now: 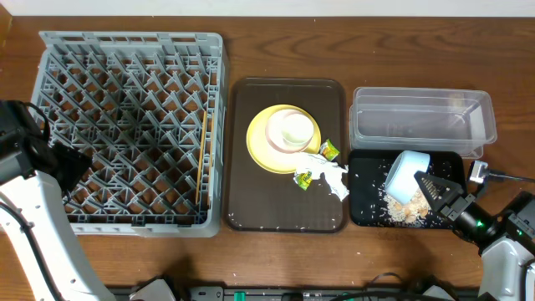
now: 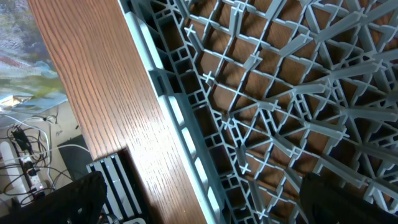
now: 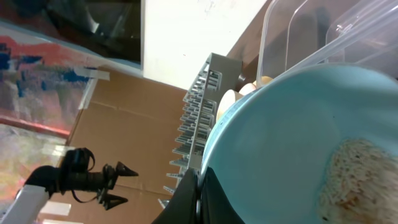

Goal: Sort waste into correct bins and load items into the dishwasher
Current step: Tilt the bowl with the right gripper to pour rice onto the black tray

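Note:
My right gripper (image 1: pixel 432 189) is shut on the rim of the light-blue bowl (image 1: pixel 406 175) and holds it tipped over the black tray (image 1: pixel 450 163). Rice-like scraps (image 1: pixel 401 211) lie in the tray; some still cling inside the bowl (image 3: pixel 354 180). The clear tub (image 1: pixel 422 119) is behind the tray. The yellow plate (image 1: pixel 261 144) carries a cream cup (image 1: pixel 292 128). A white napkin (image 1: pixel 331 174) and yellow-green wrappers (image 1: pixel 303 178) lie beside the plate. Chopsticks (image 1: pixel 201 159) rest in the grey dish rack (image 1: pixel 129 130). My left gripper (image 2: pixel 199 199) is open over the rack's near-left edge (image 2: pixel 186 124).
The plate, napkin and wrappers sit on a dark-brown serving tray (image 1: pixel 242 201) between the rack and the bins. Wooden table (image 1: pixel 334 42) shows behind. Cables and a power strip (image 2: pixel 25 162) lie beyond the table's edge in the left wrist view.

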Tool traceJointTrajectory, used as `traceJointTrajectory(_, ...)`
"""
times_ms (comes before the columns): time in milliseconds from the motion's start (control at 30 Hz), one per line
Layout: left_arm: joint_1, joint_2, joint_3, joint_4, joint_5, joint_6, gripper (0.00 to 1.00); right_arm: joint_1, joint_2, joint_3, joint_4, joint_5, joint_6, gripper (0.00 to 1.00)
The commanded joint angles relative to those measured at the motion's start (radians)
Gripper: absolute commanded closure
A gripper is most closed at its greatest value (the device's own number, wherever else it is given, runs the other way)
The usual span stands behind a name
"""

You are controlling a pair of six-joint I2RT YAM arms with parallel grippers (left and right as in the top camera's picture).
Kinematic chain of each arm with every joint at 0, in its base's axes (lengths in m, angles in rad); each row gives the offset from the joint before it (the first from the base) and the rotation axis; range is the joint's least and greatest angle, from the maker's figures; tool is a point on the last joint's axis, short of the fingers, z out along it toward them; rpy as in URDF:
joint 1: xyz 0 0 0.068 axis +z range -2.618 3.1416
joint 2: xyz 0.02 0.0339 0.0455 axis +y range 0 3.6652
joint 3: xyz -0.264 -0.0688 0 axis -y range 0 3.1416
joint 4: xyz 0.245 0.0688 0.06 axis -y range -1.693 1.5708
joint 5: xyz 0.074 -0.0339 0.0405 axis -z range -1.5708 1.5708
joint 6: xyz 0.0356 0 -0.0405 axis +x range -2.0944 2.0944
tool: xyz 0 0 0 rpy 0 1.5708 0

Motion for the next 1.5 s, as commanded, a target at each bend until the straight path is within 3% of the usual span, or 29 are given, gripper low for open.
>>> traceJointTrajectory(0, 0.005, -0.003, 0.001, -0.004, 0.002, -0.013, 0.00, -0.010, -0.007, -0.002, 0.002, -0.046, 0.102, 0.99)
traceJointTrajectory(100, 0.005, -0.003, 0.001, -0.004, 0.002, -0.013, 0.01, -0.010, -0.007, -0.002, 0.043, -0.046, 0.172, 0.99)
traceJointTrajectory(500, 0.005, -0.003, 0.001, -0.004, 0.002, -0.013, 0.00, -0.009, -0.007, -0.002, 0.060, -0.046, 0.207, 0.99)
traceJointTrajectory(800, 0.005, -0.003, 0.001, -0.004, 0.002, -0.013, 0.00, -0.007, -0.007, -0.002, 0.146, -0.047, 0.003, 0.99)
traceJointTrajectory(900, 0.005, -0.003, 0.001, -0.004, 0.002, -0.013, 0.00, -0.007, -0.007, -0.002, 0.109, -0.046, 0.092, 0.99)
traceJointTrajectory(1167, 0.005, -0.003, 0.001, -0.004, 0.002, -0.013, 0.00, -0.007, -0.007, -0.002, 0.166, -0.028, 0.123, 0.99)
traceJointTrajectory(1467, 0.005, -0.003, 0.001, -0.004, 0.002, -0.012, 0.00, 0.008, -0.007, -0.002, 0.155, -0.016, 0.256, 0.99)
